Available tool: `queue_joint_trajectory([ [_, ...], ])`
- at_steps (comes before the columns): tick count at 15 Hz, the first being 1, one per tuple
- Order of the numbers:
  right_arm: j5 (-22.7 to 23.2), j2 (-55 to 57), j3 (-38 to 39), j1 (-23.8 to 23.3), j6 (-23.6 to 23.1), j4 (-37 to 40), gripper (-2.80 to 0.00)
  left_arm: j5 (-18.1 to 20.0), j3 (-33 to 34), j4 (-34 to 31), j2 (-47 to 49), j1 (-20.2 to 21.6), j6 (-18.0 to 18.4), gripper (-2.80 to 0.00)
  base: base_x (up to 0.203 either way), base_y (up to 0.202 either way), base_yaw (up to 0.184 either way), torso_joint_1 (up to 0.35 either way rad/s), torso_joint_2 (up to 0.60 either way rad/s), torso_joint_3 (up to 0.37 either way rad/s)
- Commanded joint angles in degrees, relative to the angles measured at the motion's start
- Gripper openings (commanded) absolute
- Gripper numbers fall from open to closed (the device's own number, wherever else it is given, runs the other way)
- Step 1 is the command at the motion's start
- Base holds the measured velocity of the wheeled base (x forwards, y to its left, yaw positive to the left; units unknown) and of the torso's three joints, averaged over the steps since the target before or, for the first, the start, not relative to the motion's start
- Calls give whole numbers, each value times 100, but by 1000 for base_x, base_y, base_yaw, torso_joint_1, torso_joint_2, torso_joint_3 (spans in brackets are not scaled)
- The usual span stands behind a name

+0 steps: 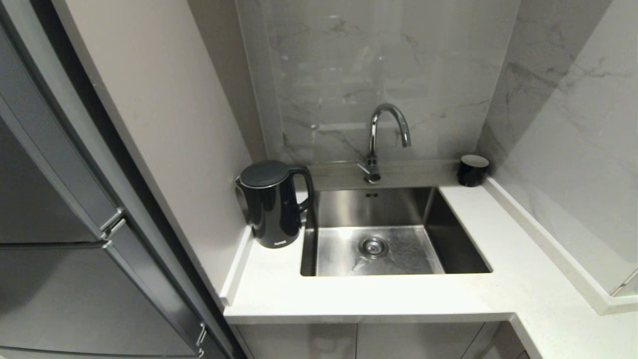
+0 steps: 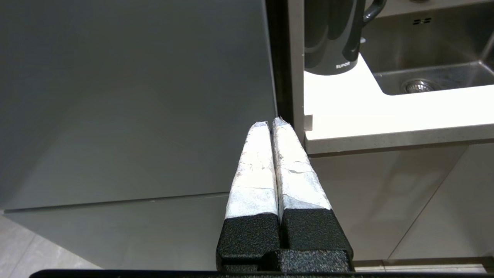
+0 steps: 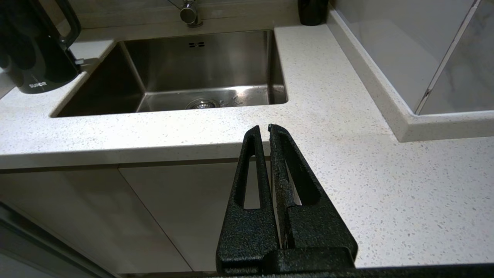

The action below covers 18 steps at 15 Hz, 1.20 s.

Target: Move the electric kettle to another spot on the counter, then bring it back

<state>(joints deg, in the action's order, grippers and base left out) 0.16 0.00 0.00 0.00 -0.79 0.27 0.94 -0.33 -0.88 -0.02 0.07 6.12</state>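
Standing upright in the worktop's back left corner, the electric kettle [image 1: 271, 203] sits just beside the steel sink [image 1: 394, 234], its loop handle turned toward the basin and its lid down. The white speckled worktop [image 1: 349, 294] wraps around the sink and runs off to the right. A curved tap [image 1: 386, 134] rises behind the basin, and a small black cup [image 1: 472, 170] stands in the far right corner against the marble wall. A tall grey cabinet [image 1: 60, 249] fills the left side. Both arms hang low before the cupboards: the left hand [image 2: 273, 124] and the right hand [image 3: 264, 129] each have fingers pressed together, gripping nothing, well apart from the kettle.
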Motion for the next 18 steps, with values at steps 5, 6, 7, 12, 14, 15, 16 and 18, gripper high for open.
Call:
queue_joint_trajectory([
  [5, 2, 0, 0, 0, 0, 0, -280, -16, -2, 7, 11, 1, -96, -280, 0, 0, 0, 0, 0, 0],
  [6, 2, 0, 0, 0, 1, 0, -280, -32, -2, 7, 11, 1, -166, -280, 111, 0, -8, -8, 2, 14],
  [7, 2, 0, 0, 0, 9, 0, -280, -41, -2, 0, 11, 1, -200, -280, 171, 0, -10, -17, -5, 10],
  [12, 2, 0, 0, 0, 1, 0, -280, -42, -2, 2, 2, 1, -252, -280, 171, 0, 1, -1, 2, 6],
  [14, 2, 0, 0, 0, 9, 0, -280, -32, -2, 9, 11, 1, -234, -280, 0, 0, 0, 24, 15, -2],
  [15, 2, 0, 0, 0, 9, 0, -280, -24, -2, 0, 5, -5, -225, -280, 0, 0, 0, -46, 7, 32],
  [16, 2, 0, 0, 0, 9, 0, -280, -24, -2, 1, 10, -3, -220, -280, 0, 0, 0, 0, 0, 0],
  [18, 2, 0, 0, 0, 9, 0, -280, -15, -2, 6, 11, 1, -216, -280, 0, 0, 0, 0, 0, 0],
])
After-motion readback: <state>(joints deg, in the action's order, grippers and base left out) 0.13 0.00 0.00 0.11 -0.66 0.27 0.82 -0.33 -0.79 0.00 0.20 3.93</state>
